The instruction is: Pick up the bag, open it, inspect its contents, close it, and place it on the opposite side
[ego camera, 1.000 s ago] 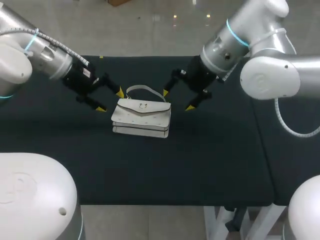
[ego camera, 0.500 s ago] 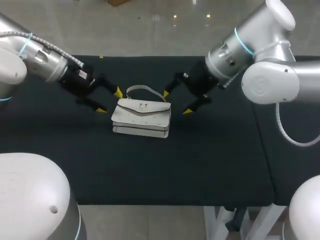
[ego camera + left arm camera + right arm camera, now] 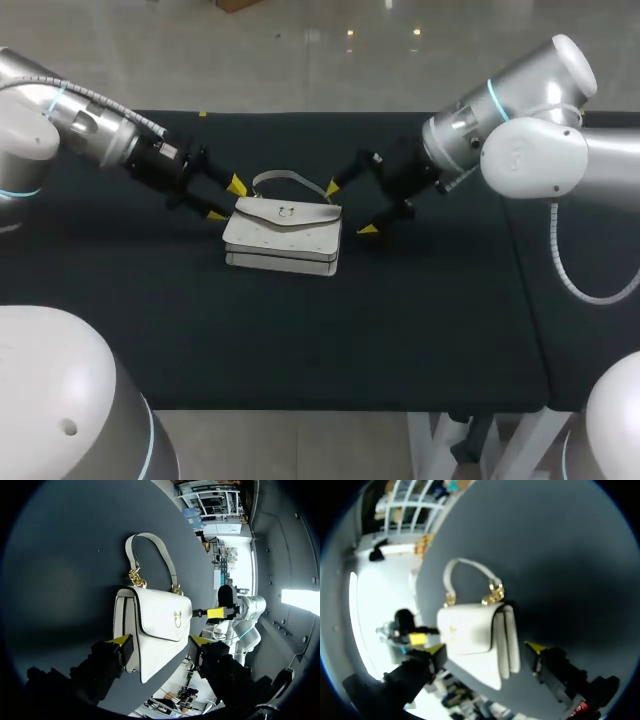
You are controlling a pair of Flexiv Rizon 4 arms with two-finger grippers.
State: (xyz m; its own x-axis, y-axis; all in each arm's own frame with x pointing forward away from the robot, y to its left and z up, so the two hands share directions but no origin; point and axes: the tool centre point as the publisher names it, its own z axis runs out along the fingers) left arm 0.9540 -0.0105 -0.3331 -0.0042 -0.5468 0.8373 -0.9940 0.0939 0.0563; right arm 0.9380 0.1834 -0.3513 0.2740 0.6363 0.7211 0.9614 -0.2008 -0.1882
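Bag: white, flap shut, lying mid-tabletop, not lifted | left claw: open, drawn in beside bag's left end | right claw: open, edged nearer right end | judged: pickup imminent, nothing gripped.

The head camera is looking down from above and behind, taking in the whole table, with the white bag in the upper middle of the frame. The wrist cameras are looking in close along the left gripper and right gripper from opposite sides. All three views are sharing the bag, each wrist view catching the other gripper beyond it.
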